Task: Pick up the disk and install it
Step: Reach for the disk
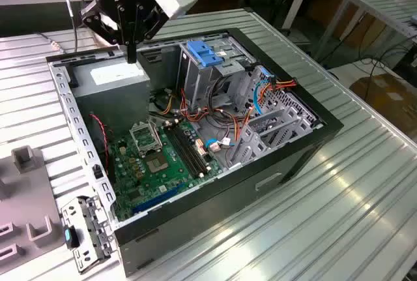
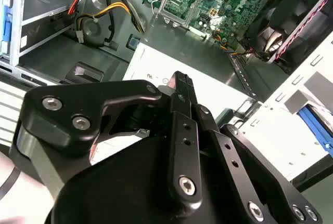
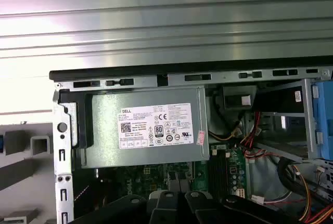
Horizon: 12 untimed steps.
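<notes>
we see the gripper [image 1: 132, 56] with its fingers pressed together and holding nothing, tips pointing down just above the power supply [image 1: 120, 79] inside the open computer case [image 1: 326, 124]. the motherboard [image 1: 156, 157] lies beside the power supply. a blue bracket [image 1: 205, 53] stands to the power supply's right in the exterior view. we cannot tell where the disk is.

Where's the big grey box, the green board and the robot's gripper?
big grey box [image 3: 156, 126], first wrist view, on its white sticker
green board [image 1: 156, 163], exterior view, near its middle
gripper [image 1: 132, 58], exterior view, at its tips
</notes>
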### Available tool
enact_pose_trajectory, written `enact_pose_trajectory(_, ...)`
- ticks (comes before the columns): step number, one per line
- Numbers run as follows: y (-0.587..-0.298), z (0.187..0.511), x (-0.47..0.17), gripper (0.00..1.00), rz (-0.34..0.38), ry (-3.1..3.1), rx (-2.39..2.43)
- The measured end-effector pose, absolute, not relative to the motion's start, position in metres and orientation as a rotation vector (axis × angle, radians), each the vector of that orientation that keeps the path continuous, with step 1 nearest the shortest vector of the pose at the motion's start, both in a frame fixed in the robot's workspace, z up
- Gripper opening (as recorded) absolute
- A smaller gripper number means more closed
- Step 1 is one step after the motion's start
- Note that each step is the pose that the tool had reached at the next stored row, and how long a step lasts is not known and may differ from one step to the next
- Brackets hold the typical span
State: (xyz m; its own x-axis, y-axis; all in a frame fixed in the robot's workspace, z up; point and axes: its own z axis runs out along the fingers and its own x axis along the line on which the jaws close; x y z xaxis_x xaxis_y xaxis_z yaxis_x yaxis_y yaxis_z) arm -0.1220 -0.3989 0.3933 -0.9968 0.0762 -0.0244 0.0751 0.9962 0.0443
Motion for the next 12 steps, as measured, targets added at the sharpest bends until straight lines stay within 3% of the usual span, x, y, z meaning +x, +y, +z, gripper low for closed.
enact_pose_trajectory(12, -0.399, 0.392, -0.139, 0.11, 0.068, 3.113, 0.118)
